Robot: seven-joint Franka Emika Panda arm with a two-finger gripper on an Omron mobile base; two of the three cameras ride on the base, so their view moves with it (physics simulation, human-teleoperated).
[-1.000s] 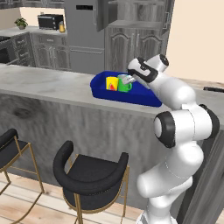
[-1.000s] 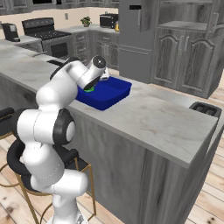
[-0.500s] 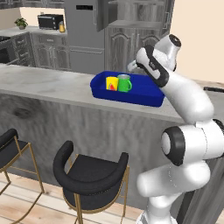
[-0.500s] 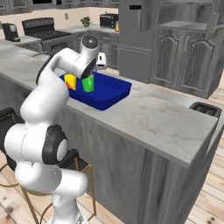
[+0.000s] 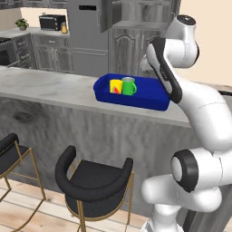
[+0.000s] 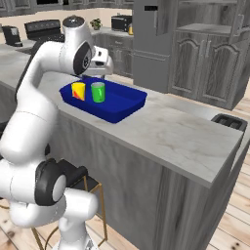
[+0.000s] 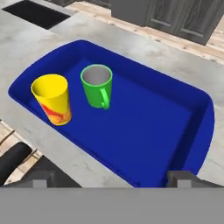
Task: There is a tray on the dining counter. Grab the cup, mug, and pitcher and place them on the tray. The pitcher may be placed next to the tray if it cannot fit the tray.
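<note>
The deep-blue tray point(image 5: 147, 92) point(image 6: 122, 101) point(image 7: 144, 127) rests on the dining counter point(image 5: 54, 88) point(image 6: 180, 132). In the tray stand the yellow cup point(image 5: 115, 86) point(image 6: 78, 91) point(image 7: 52, 103) and, close beside it, the green mug point(image 5: 128, 86) point(image 6: 98, 92) point(image 7: 96, 87), both upright. My gripper point(image 6: 96, 72) point(image 7: 111, 179) hangs well above the tray, looking down on it, open with nothing between its fingers. The pitcher is out of view.
Two black stools point(image 5: 93, 181) point(image 5: 9, 149) stand against the counter's front. A dark recess point(image 6: 229, 121) point(image 7: 35, 13) sits in the counter top beyond the tray. Grey cabinets and a fridge point(image 5: 88, 31) line the back wall.
The arm has swung up and back from the tray, lifting the open gripper away from the mug. Cup and mug stay where they were in the tray.
</note>
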